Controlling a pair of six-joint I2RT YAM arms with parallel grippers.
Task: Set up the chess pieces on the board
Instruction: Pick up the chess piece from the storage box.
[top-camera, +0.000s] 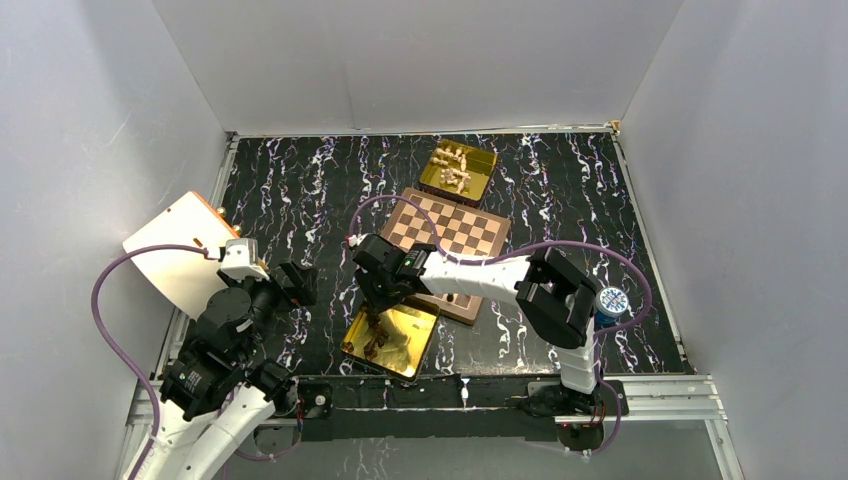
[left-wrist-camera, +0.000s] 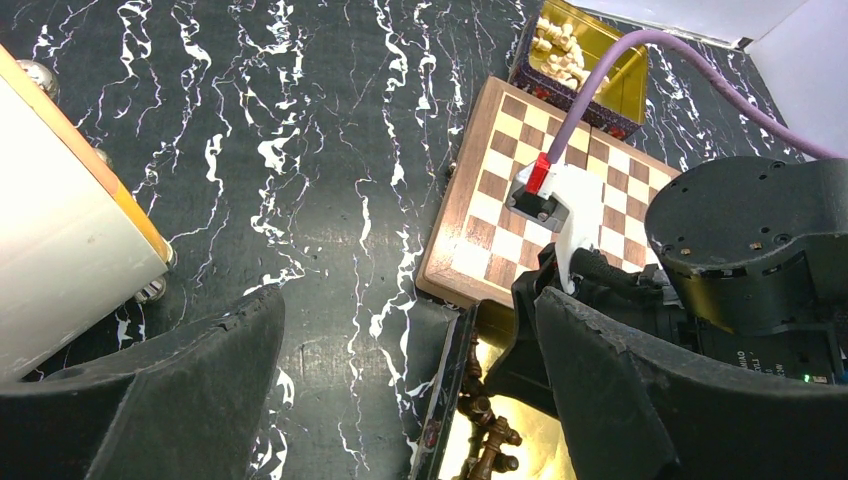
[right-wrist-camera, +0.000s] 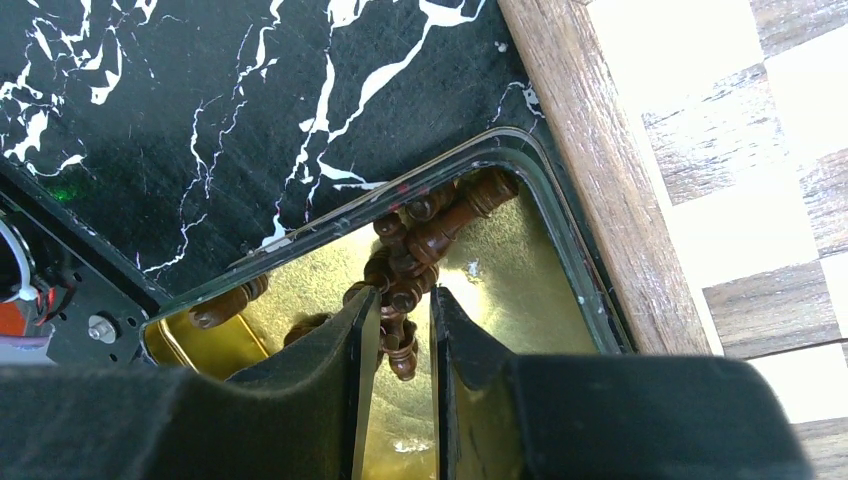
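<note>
The board (top-camera: 455, 235) lies mid-table, and its reddish rim (right-wrist-camera: 590, 170) runs beside the near gold tray (top-camera: 400, 352). Dark brown chess pieces (right-wrist-camera: 420, 245) lie heaped in that tray's corner. My right gripper (right-wrist-camera: 405, 310) reaches down into the tray. Its jaws are narrowly open astride one dark piece (right-wrist-camera: 402, 345), with a slim gap still showing. In the top view the right gripper (top-camera: 378, 292) hangs over the tray's far end. My left gripper (left-wrist-camera: 408, 305) hovers wide open and empty over the marble, left of the tray.
A second gold tray (top-camera: 458, 168) holding cream pieces (left-wrist-camera: 560, 50) stands behind the board. A white panel with an orange edge (top-camera: 180, 250) leans at the left wall. The right arm's purple cable (left-wrist-camera: 600, 90) arcs over the board.
</note>
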